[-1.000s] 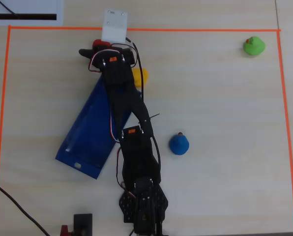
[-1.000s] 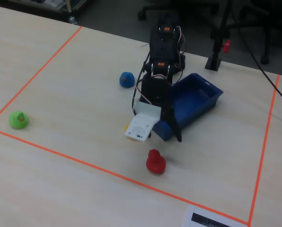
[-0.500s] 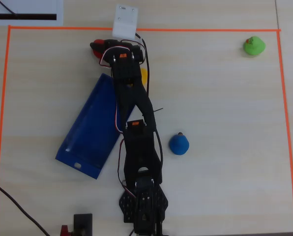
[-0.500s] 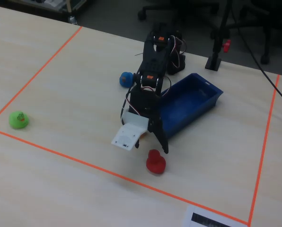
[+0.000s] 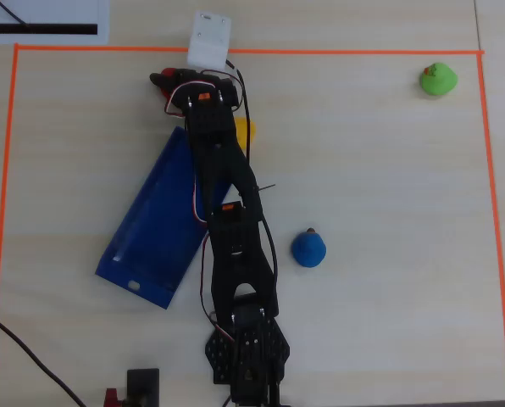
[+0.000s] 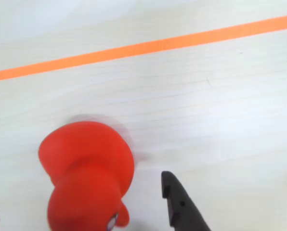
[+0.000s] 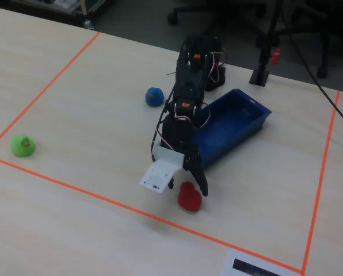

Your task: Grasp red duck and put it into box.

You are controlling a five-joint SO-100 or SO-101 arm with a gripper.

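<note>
The red duck [image 6: 88, 173] rests on the pale wooden table close to the orange tape line. In the wrist view my gripper [image 6: 78, 190] is open, with one black finger [image 6: 179, 204] right of the duck and the other at the left edge; neither touches it. In the fixed view the gripper [image 7: 193, 183] hangs just over the duck [image 7: 189, 197]. From overhead the duck [image 5: 169, 100] is mostly hidden under the gripper [image 5: 172, 85]. The blue box [image 5: 151, 225] lies open on the table beside the arm, also seen in the fixed view [image 7: 240, 123].
A yellow duck [image 5: 246, 131] peeks out from under the arm. A blue duck [image 5: 307, 248] sits right of the arm and a green duck [image 5: 437, 79] in the far corner. Orange tape [image 5: 337, 52] frames the work area. A white camera mount [image 5: 208, 41] juts past the gripper.
</note>
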